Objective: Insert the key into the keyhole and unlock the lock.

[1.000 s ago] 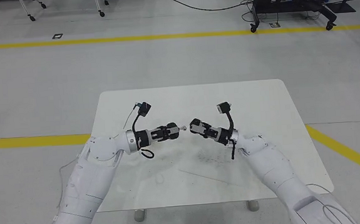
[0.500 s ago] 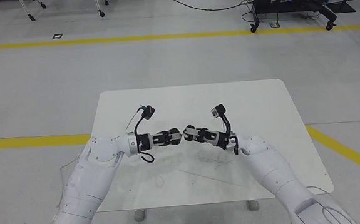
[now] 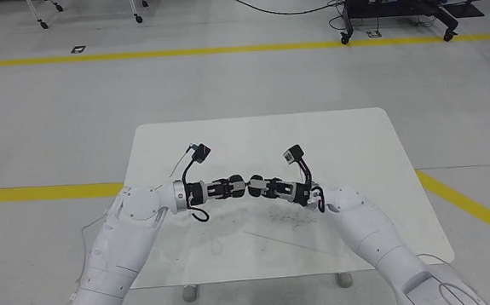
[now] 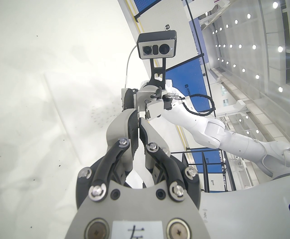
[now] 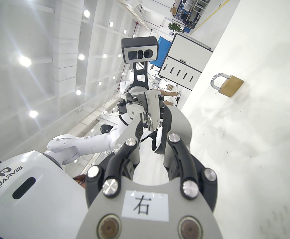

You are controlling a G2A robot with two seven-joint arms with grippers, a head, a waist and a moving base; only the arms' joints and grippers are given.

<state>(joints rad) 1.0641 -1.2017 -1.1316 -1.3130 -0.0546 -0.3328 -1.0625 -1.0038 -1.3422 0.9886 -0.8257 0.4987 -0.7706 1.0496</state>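
Both grippers meet tip to tip above the middle of the white table [image 3: 346,137]. My left gripper [image 3: 242,187] [image 4: 138,115] is shut on a small silver key [image 5: 148,118], whose round head sticks out past the pads. My right gripper [image 3: 257,187] [image 5: 151,124] is open. Its fingers [image 5: 177,126] stand on either side of the key and of the left gripper's tips, and I cannot tell whether they touch. A brass padlock [image 5: 228,85] with a silver shackle lies flat on the table, some way beyond the grippers.
The table top carries scuffs and dark specks. Each arm's black wrist camera [image 3: 200,151] [image 3: 293,155] rises on a bracket just behind its gripper. Grey floor with yellow lines surrounds the table.
The two grippers have closed the gap between them. The right one slid toward the left one, and its open fingers now overlap the tip that holds the key.
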